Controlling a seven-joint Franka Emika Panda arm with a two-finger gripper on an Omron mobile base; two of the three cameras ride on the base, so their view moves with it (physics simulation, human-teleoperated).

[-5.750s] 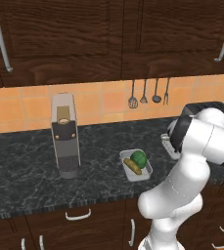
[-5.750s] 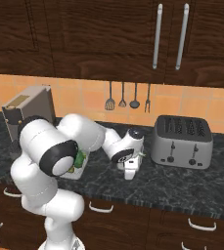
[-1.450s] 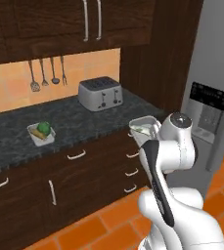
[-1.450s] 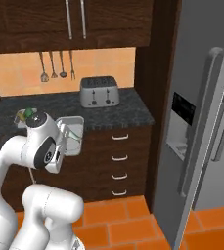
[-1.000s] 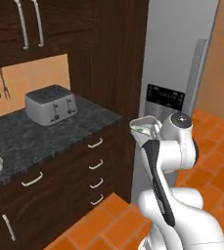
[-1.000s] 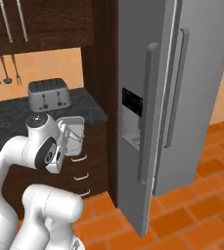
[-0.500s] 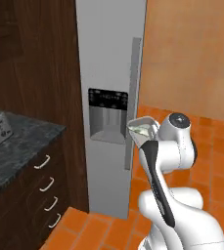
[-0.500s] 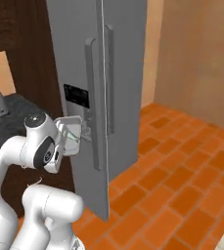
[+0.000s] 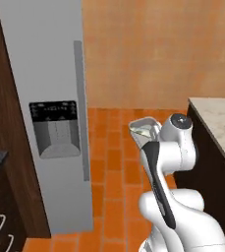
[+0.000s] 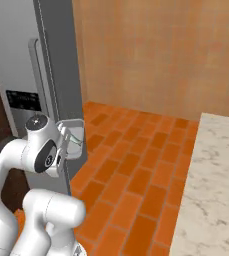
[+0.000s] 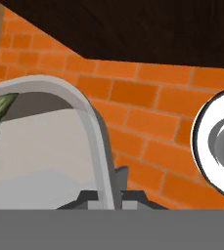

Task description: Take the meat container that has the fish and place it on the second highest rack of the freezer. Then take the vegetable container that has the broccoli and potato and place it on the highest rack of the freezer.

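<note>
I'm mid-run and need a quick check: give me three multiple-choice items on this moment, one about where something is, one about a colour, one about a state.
1. Where is the meat container?
A. On the marble counter
B. Held up at the gripper, in front of the robot's body
C. On the floor

2. What colour are the floor tiles?
A. Orange
B. Blue
C. White

3. What state are the fridge doors in?
A. Wide open
B. Closed
C. Taken off

Answers:
1. B: the meat container sits at the gripper, raised off the floor, away from the marble counter.
2. A: the floor tiles are orange brick.
3. B: the fridge shows flat grey door fronts, with the handle and dispenser panel facing out and no shelves visible.
</note>
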